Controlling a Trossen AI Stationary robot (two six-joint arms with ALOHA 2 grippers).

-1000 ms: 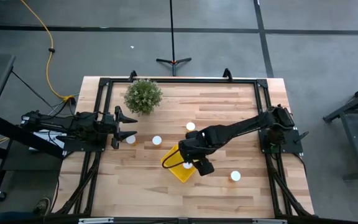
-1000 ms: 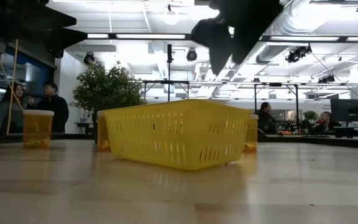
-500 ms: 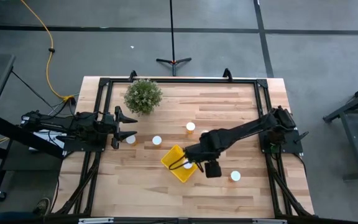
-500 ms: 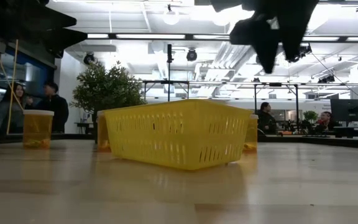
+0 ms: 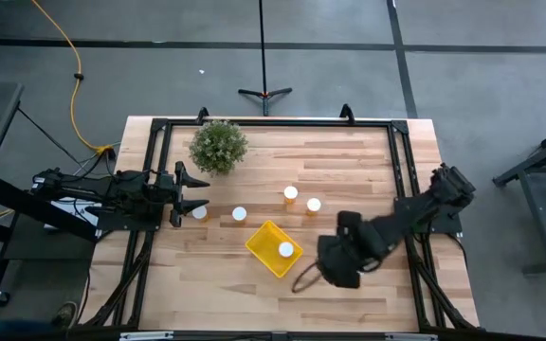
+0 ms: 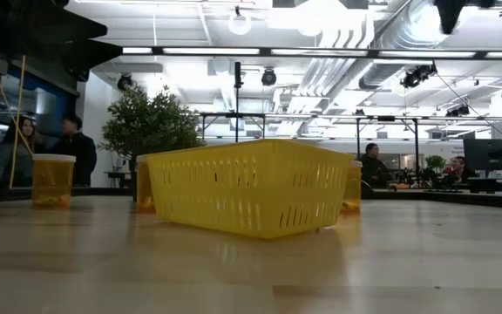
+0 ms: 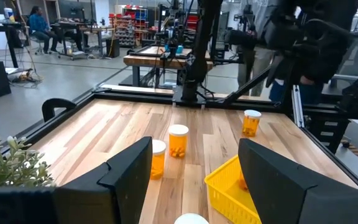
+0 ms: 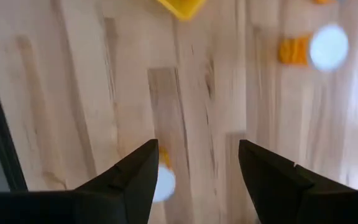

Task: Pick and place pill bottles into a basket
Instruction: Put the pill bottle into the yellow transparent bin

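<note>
The yellow basket (image 5: 269,239) lies mid-table with one pill bottle (image 5: 285,249) inside, white cap up. Several more pill bottles stand upright on the wood: two (image 5: 239,214) (image 5: 198,212) toward the left and two (image 5: 291,193) (image 5: 314,204) beyond the basket. My right gripper (image 5: 341,268) hangs open, pointing down, right of the basket and nearer the front edge. Its wrist view shows a white-capped bottle (image 8: 163,182) half hidden beside one finger, and the gripper (image 8: 194,180) holds nothing. My left gripper (image 5: 192,194) waits open at the left edge, level, the nearest bottle's cap (image 7: 191,219) just before it.
A round green potted plant (image 5: 218,146) stands at the far left corner. A black frame (image 5: 273,123) runs around the table edges. Bare wood lies along the near edge. People sit and stand in the room beyond the table (image 6: 68,144).
My right gripper has left the spot above the basket, swinging toward the table's right and near edges while rising and rolling about its own axis. The capped bottle stays in the basket. A bottle beyond the basket, earlier covered by the arm, now shows.
</note>
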